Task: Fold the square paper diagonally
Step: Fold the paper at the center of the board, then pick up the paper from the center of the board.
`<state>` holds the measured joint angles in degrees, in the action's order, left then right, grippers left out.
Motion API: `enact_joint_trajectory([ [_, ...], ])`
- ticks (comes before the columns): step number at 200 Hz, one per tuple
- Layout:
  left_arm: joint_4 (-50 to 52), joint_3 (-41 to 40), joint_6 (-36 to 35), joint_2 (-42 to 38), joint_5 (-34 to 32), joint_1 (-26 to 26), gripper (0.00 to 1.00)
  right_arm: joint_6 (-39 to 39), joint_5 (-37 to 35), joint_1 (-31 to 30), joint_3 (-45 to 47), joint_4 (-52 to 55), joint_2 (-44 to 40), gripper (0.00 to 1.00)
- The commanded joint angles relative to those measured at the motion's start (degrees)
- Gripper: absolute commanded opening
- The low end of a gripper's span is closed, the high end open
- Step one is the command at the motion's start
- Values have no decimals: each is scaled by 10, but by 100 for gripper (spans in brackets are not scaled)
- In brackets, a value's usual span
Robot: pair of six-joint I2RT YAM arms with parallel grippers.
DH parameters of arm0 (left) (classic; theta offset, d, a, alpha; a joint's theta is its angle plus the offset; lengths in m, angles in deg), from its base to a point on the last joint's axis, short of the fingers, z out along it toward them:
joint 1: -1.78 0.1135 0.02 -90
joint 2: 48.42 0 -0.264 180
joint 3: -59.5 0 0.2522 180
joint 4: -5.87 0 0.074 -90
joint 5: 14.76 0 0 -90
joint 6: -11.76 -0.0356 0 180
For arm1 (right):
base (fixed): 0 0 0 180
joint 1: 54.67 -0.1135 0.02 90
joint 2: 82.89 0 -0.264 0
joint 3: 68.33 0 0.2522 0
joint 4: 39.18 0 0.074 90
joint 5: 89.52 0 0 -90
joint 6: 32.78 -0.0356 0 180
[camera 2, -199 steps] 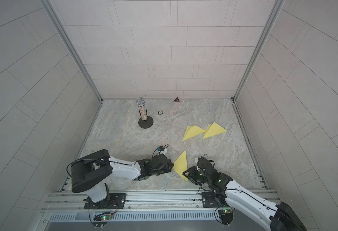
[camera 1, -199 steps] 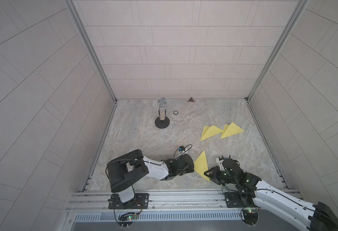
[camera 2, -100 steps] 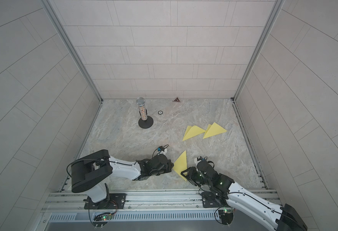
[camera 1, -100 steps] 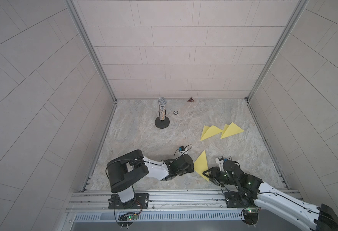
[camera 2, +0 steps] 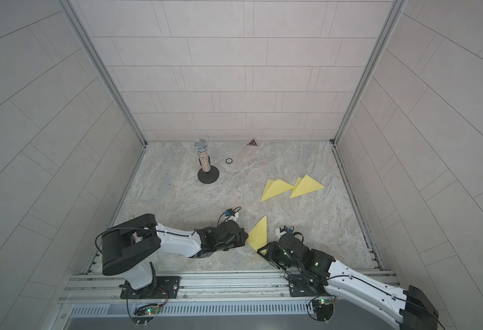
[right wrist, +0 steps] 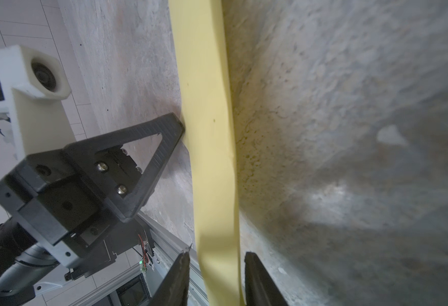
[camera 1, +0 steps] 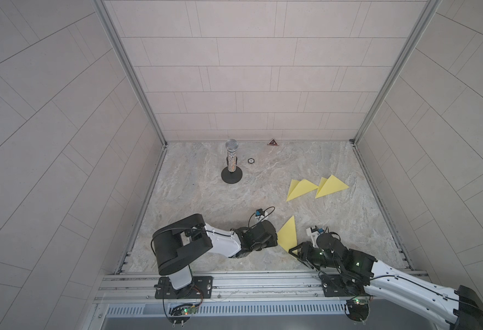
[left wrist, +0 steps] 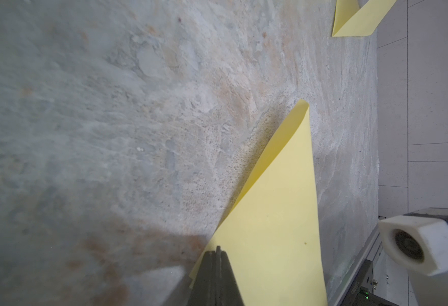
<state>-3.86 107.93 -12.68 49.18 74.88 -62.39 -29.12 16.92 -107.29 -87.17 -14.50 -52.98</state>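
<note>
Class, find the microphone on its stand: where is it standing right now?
In both top views the microphone stands upright toward the back wall, on the left arm's side, with a small ring just beside it.

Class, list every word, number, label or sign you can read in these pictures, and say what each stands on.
No text here can be read.
Small dark triangular marker: a pale sign on it, too small to read.
Small round black-and-white disc: any marking is too small to read.
Folded yellow paper triangle: blank.
</note>
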Motion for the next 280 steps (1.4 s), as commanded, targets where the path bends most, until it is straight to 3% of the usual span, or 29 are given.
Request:
enact_joint_trajectory([
  [1, 121, -30, -7, 22, -10, -3, 0, -15, -29, -12, -11, 31, -4, 34],
  [55, 121, -30, -7, 21, -10, -3, 0, -19, -39, -17, -12, 21, -1, 0],
  [91, 121, -30, -7, 19, -10, -3, 0, -7, -37, -17, -19, 11, 12, 0],
  [115, 121, -31, -9, 18, -9, -2, 0, 29, -43, -17, -37, 21, 26, 43],
  [144, 120, -32, -10, 18, -5, -3, 0, 92, -58, -14, -60, 28, 58, 55],
  [173, 116, -33, -10, 19, -3, -2, 0, 154, -52, 8, -83, 20, 117, 54],
  [228, 114, -30, -14, 19, 1, -2, 0, 252, 49, 119, -107, -68, 237, 48],
  [280, 114, -30, -15, 18, 2, -3, 0, 315, 117, 183, -116, -125, 304, 23],
])
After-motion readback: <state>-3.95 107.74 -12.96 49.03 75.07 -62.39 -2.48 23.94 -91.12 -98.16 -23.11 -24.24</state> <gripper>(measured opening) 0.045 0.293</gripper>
